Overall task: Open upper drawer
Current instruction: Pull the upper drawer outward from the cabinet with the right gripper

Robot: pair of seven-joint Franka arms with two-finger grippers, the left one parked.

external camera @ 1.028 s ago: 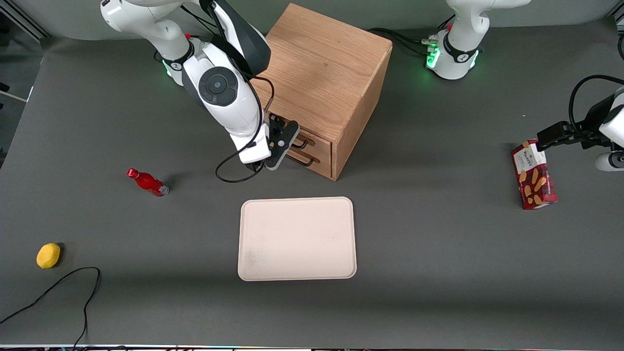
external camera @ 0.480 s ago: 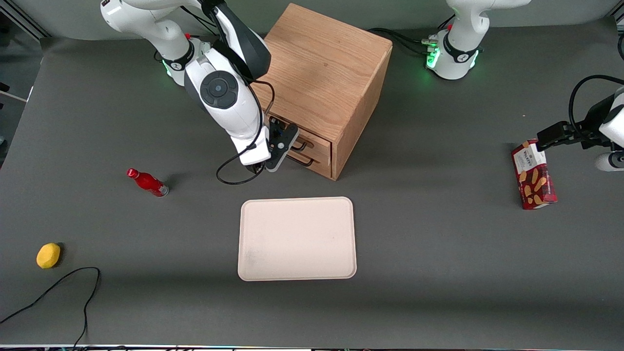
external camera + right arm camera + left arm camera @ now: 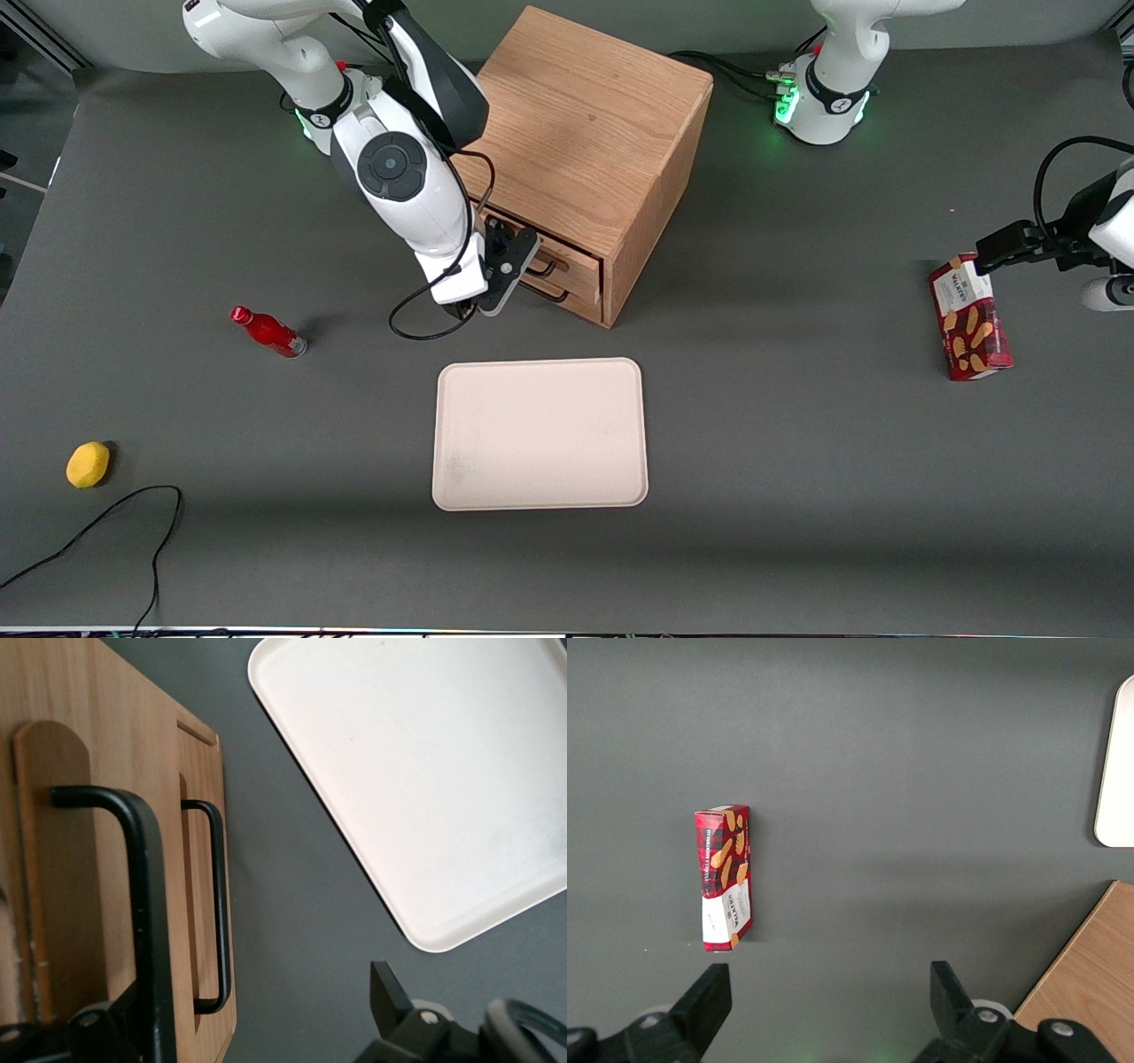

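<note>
The wooden cabinet stands at the back middle of the table. Its upper drawer is slightly open, with the lower drawer beneath it. My right gripper is in front of the drawer fronts, at the height of the handles. In the right wrist view the upper drawer's black handle runs close by one finger, and the other finger stands far off over the table. The lower drawer's handle shows farther away. The gripper is open and holds nothing.
A cream tray lies nearer to the front camera than the cabinet and also shows in the wrist view. A red bottle, a lemon and a black cable lie toward the working arm's end. A biscuit box lies toward the parked arm's end.
The right arm's forearm has barely moved. The gripper has stayed at the drawer handles, still open. The upper drawer has come out slightly.
</note>
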